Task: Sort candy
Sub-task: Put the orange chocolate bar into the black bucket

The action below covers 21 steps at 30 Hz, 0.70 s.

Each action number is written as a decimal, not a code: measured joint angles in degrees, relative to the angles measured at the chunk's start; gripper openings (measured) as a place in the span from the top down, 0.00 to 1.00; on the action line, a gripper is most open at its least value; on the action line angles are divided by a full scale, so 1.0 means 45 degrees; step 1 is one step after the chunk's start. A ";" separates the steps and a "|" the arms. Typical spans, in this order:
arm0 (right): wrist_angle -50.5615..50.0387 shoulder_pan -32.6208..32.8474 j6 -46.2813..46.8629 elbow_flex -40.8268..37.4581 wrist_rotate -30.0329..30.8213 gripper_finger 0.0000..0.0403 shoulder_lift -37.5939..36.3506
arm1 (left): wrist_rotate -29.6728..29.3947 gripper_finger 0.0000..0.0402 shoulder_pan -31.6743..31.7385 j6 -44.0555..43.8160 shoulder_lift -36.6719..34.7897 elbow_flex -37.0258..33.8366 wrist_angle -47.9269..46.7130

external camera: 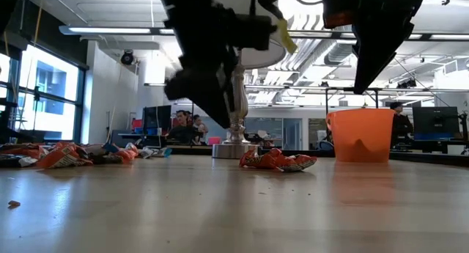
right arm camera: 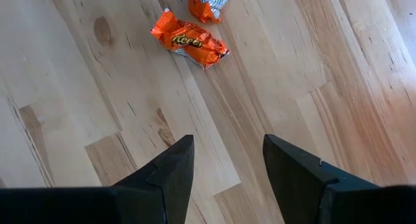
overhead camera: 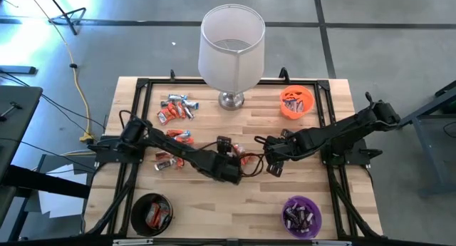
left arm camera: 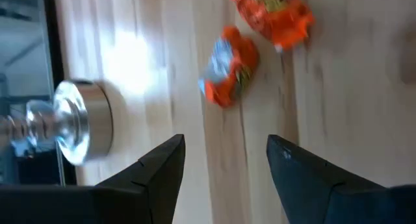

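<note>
Two orange-wrapped candy bars (overhead camera: 247,158) lie side by side on the wooden table's middle, also seen as candy (external camera: 278,161) in the low view. My left gripper (left arm camera: 224,143) hovers open just short of them; one bar (left arm camera: 227,71) lies ahead of its fingers, the other (left arm camera: 273,16) beyond. My right gripper (right arm camera: 227,141) hangs open above bare wood, with one orange bar (right arm camera: 188,39) and a second bar (right arm camera: 208,3) farther off. More candy lies in loose heaps (overhead camera: 178,107), (overhead camera: 178,137), (overhead camera: 165,162) on the left half.
A lamp with a white shade (overhead camera: 231,46) stands on a metal foot (left arm camera: 78,120) at the far middle. An orange bowl (overhead camera: 296,102) sits far right, a black bowl (overhead camera: 151,212) near left and a purple bowl (overhead camera: 301,216) near right, each holding candy.
</note>
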 joint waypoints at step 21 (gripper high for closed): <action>0.0087 -0.0007 0.0005 0.0000 0.0000 0.55 -0.0010 | 0.3194 0.49 0.2051 0.2335 0.0488 0.0000 0.3077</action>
